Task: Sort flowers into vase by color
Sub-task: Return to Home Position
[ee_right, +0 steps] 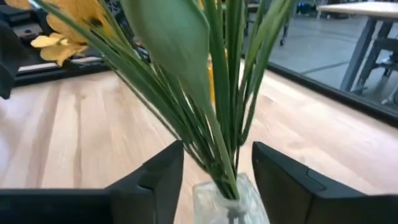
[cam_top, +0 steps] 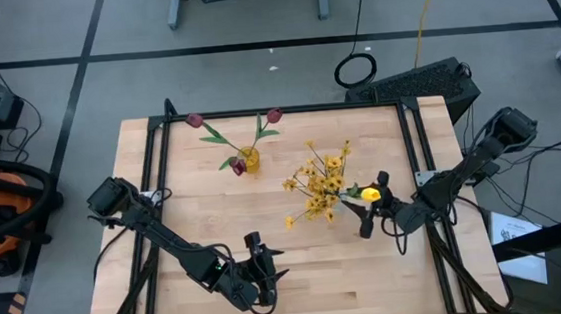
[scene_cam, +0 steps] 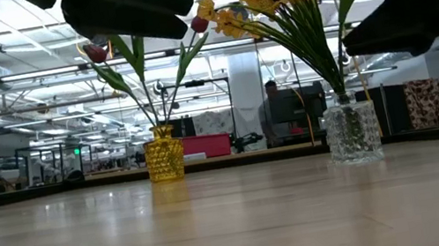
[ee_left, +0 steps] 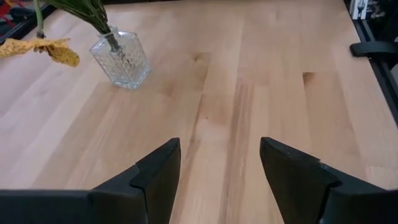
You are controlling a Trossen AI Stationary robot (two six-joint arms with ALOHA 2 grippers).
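Note:
A yellow vase [cam_top: 251, 161] stands far left of centre with three dark-red tulips [cam_top: 194, 121] in it. A clear glass vase [scene_cam: 352, 128] stands right of centre and holds sprays of small yellow blossoms [cam_top: 323, 182] and a yellow tulip [cam_top: 370, 195]. My right gripper [ee_right: 217, 155] is open just above the clear vase's mouth. Its fingers stand on either side of the green stems [ee_right: 214, 106] without touching them. My left gripper [ee_left: 219, 149] hangs open over bare wood near the table's near edge [cam_top: 264, 267].
Dark frame rails [cam_top: 152, 177] run along the table's left, right and far sides. Bare wood lies between the two vases and across the near half of the table. Beyond the far edge, a person [scene_cam: 274, 100] sits at a screen.

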